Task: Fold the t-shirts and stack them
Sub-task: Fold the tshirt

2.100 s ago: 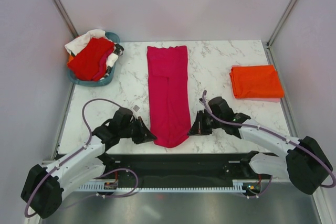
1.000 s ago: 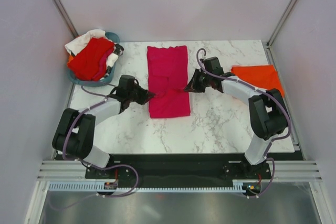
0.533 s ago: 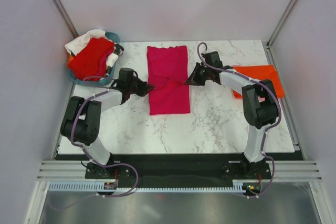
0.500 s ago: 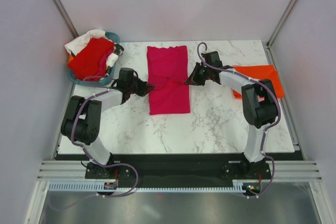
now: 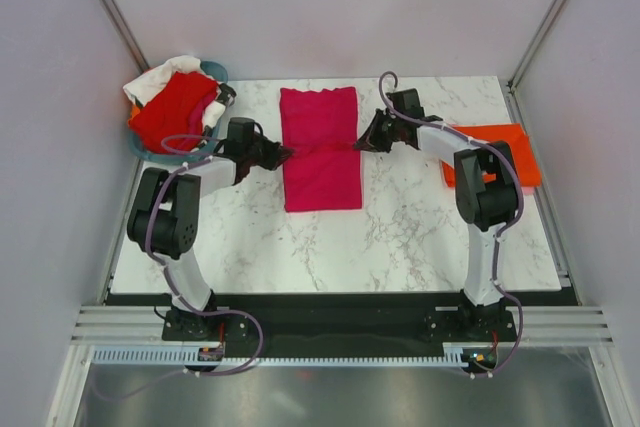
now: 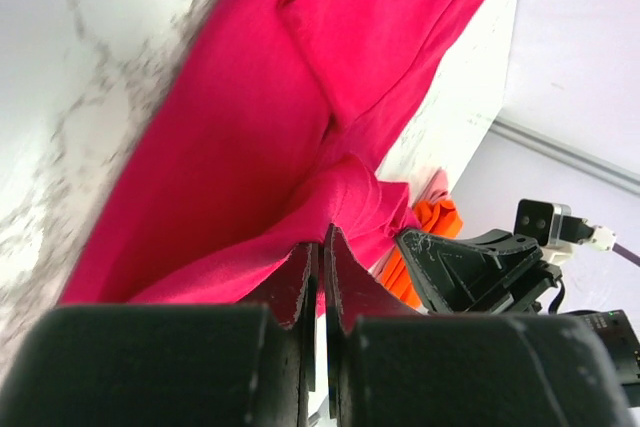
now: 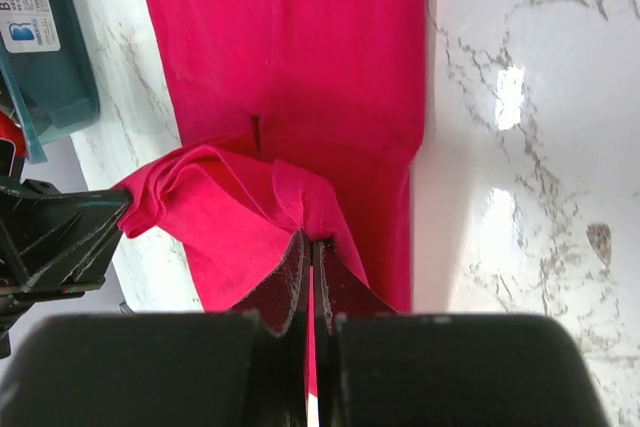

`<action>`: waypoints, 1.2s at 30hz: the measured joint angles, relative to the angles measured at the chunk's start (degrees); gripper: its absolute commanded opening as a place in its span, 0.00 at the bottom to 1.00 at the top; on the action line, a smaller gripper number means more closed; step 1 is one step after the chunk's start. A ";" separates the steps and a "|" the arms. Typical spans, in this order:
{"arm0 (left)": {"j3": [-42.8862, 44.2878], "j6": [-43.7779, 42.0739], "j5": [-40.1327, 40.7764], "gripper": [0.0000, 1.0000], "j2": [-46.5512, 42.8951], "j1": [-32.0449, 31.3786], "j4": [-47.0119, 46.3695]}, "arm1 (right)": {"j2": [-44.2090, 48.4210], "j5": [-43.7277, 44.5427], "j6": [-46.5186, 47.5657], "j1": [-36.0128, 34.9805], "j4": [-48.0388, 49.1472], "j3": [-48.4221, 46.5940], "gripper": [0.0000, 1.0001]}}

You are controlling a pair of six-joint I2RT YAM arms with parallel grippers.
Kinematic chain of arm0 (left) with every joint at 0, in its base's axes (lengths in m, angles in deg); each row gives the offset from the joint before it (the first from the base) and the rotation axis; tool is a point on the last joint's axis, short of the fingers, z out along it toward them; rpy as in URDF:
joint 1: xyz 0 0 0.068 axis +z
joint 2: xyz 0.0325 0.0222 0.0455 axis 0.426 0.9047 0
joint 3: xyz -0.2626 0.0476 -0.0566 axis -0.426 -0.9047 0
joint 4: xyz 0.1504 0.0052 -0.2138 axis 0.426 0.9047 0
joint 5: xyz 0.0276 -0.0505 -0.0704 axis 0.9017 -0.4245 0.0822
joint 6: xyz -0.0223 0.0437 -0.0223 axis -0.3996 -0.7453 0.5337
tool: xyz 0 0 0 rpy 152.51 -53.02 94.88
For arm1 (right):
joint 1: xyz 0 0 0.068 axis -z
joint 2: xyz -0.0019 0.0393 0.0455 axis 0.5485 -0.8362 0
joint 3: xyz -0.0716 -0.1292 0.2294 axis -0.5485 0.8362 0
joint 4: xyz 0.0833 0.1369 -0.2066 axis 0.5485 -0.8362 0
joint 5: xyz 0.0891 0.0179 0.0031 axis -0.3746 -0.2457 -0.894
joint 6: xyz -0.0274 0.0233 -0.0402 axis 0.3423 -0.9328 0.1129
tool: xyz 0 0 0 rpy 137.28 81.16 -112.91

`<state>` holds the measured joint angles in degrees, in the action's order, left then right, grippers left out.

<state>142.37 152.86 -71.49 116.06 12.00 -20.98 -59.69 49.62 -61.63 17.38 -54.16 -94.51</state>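
A magenta-pink t-shirt [image 5: 320, 152] lies lengthwise in the middle of the marble table, its near end doubled back over itself. My left gripper [image 5: 283, 155] is shut on the raised hem at the shirt's left edge [image 6: 330, 212]. My right gripper [image 5: 358, 144] is shut on the same hem at the right edge [image 7: 300, 209]. Both hold the fold about halfway up the shirt, a little above the cloth. A folded orange t-shirt [image 5: 500, 152] lies at the right, partly behind the right arm. Red and white t-shirts [image 5: 175, 107] are piled in the basket.
A teal plastic basket [image 5: 195, 152] stands at the back left corner, close to the left arm. White walls with metal posts close in the table on three sides. The black rail with the arm bases runs along the near edge.
Both grippers have carried the shirt's near hem farther toward the back. The folded part now reaches about halfway up the shirt and the near edge has shifted away from me.
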 measured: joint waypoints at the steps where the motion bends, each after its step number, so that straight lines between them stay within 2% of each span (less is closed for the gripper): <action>1: 0.63 0.00 -0.09 0.02 0.61 0.09 -0.13 | -0.57 -0.15 -0.02 0.00 -0.04 -0.70 0.00; 6: 2.23 0.00 -0.15 0.02 3.43 0.61 -0.50 | -3.13 -0.96 -0.20 -0.02 0.02 -3.45 0.04; 7: 2.25 0.02 -0.15 0.05 3.87 0.68 -0.52 | -3.39 -1.01 -0.22 0.00 -0.02 -3.67 0.18; 8: 2.27 0.02 -0.20 0.12 4.22 0.72 -0.52 | -3.69 -1.09 -0.44 0.00 -0.02 -3.91 0.28; 9: 2.32 0.04 -0.17 0.32 4.74 0.72 -0.63 | -3.93 -1.07 -0.55 0.00 0.00 -4.09 0.36; 10: 2.34 -0.04 -0.22 0.42 5.16 0.72 -0.79 | -4.00 -1.03 -0.61 0.00 0.00 -4.13 0.45; 12: 2.75 -0.07 -0.39 0.67 6.12 0.76 -0.98 | -4.02 -0.94 -0.28 0.00 0.07 -4.13 0.49; 14: 3.87 -0.57 -0.57 0.78 6.67 0.76 -0.33 | -4.02 -0.83 -0.15 0.00 0.33 -4.13 0.54; 15: 4.35 -0.92 -0.59 0.87 6.67 0.76 0.11 | -4.02 -0.68 0.04 0.00 0.37 -4.13 0.55; 19: 5.22 -3.13 0.42 0.88 5.20 0.76 2.10 | -2.49 0.57 1.03 0.00 0.66 -3.06 0.59; 24: 3.87 -8.83 1.92 0.83 -1.57 0.76 5.73 | 4.61 1.40 2.62 -0.13 0.83 4.04 0.57; 26: 2.47 -12.57 2.45 0.83 -5.64 0.68 7.54 | 7.87 2.08 3.52 -0.37 0.76 7.41 0.55; 28: 0.90 -16.46 3.32 0.83 -9.20 0.35 9.33 | 11.32 2.91 4.96 -0.96 0.68 11.19 0.47; 34: -6.93 -27.56 3.89 0.78 -17.18 -2.23 13.42 | 17.18 4.33 7.96 -4.48 0.61 20.46 0.44; 36: -10.10 -29.90 3.82 0.72 -18.38 -3.45 14.29 | 18.16 5.22 8.76 -6.05 0.66 23.32 0.42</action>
<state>132.27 122.96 -67.67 97.68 8.55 -6.68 -41.53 54.84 -52.86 11.33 -53.50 -71.19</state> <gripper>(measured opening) 0.765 0.439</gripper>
